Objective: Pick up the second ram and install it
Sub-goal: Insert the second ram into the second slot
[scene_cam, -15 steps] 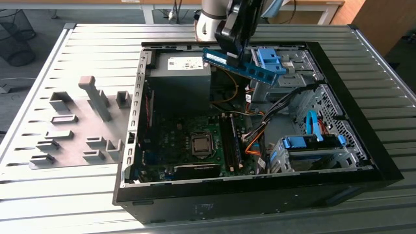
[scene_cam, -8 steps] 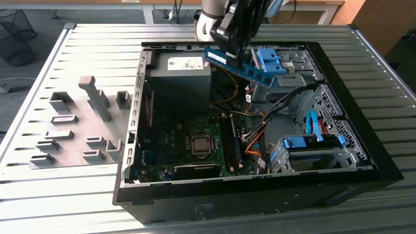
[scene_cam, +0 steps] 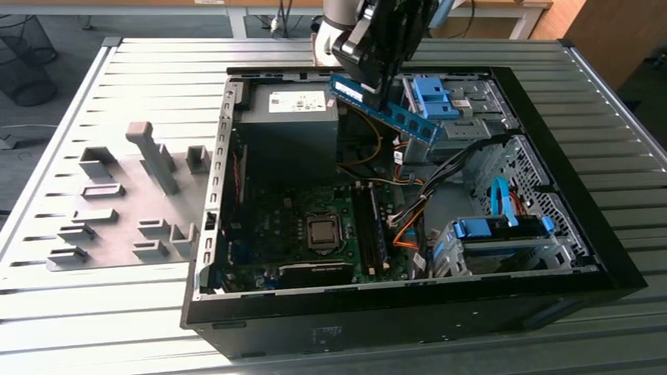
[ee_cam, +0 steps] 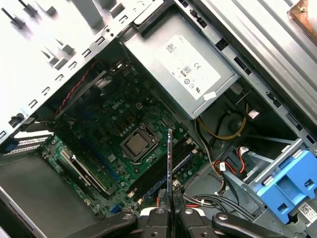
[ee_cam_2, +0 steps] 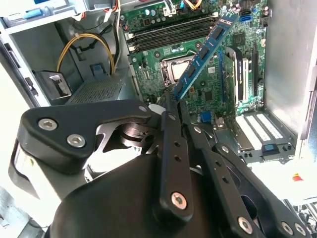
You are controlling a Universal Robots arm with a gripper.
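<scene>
The second ram (scene_cam: 401, 119) is a long blue-green stick with black chips, held tilted in the air over the back part of the open PC case (scene_cam: 417, 301). My gripper (scene_cam: 383, 92) is shut on it near its middle. In the second wrist view the second ram (ee_cam_2: 205, 52) slants out from the fingertips (ee_cam_2: 168, 106) above the motherboard. In the first wrist view the second ram (ee_cam: 169, 163) appears edge-on, rising from the gripper (ee_cam: 171, 210) over the long black memory slots (ee_cam: 158, 173) beside the processor socket (ee_cam: 137, 144).
A grey power supply (scene_cam: 287, 117) fills the case's back corner. Blue drive brackets (scene_cam: 438, 98) (scene_cam: 501, 230) and orange cables (scene_cam: 411, 226) line the exterior view's right side. Grey fixture blocks (scene_cam: 125, 203) stand on the slatted table (scene_cam: 94, 312) at the exterior view's left.
</scene>
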